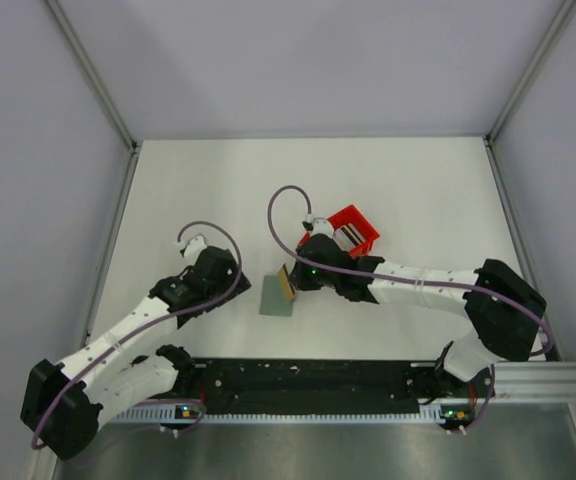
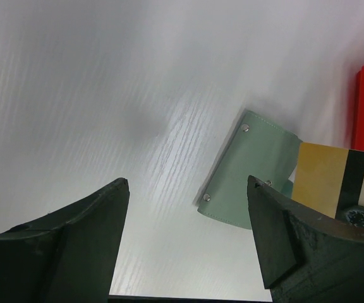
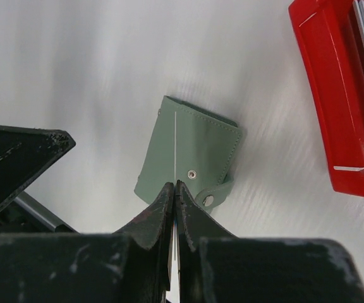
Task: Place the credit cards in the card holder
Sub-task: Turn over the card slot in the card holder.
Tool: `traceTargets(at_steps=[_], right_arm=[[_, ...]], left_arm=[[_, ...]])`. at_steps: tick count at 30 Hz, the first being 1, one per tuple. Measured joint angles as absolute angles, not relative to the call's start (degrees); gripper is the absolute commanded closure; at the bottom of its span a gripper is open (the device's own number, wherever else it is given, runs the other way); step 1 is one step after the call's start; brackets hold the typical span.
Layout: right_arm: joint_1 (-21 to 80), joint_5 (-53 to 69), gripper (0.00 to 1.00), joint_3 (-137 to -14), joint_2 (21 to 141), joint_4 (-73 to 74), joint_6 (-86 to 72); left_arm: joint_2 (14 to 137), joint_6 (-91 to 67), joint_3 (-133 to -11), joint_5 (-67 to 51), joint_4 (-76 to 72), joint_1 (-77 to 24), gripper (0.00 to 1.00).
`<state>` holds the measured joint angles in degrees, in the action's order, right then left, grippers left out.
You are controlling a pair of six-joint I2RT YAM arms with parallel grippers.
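As right tool (image 3: 174, 185) grips a card (image 2: 324, 183) edgewise, card holder (image 3: 201, 145) lies beneath.

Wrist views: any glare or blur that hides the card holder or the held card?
Left wrist: soft sheen streaks the table, yet the card holder and credit card read sharp. Right wrist: patchy glare on the table, holder crisp, card edge-on, only a thin pale line in the right gripper. Top external: even light, faint shadows.
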<state>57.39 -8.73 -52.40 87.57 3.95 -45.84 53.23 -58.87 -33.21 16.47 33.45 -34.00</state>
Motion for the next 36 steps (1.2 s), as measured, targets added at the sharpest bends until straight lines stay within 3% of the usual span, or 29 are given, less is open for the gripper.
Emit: traceTargets(at_steps=[21,36], right_arm=[[58.63,-14.52,1.00,-47.48,88.77,4.80,-47.11],[58.65,-6.46,0.99,-49.98,92.44,4.19,-42.17]], left_arm=[[55.88,-52.62,-30.72,7.33,26.13,-34.00,0.25],[59.40,-51.35,-25.34,-0.40,16.88,-34.00,0.35]])
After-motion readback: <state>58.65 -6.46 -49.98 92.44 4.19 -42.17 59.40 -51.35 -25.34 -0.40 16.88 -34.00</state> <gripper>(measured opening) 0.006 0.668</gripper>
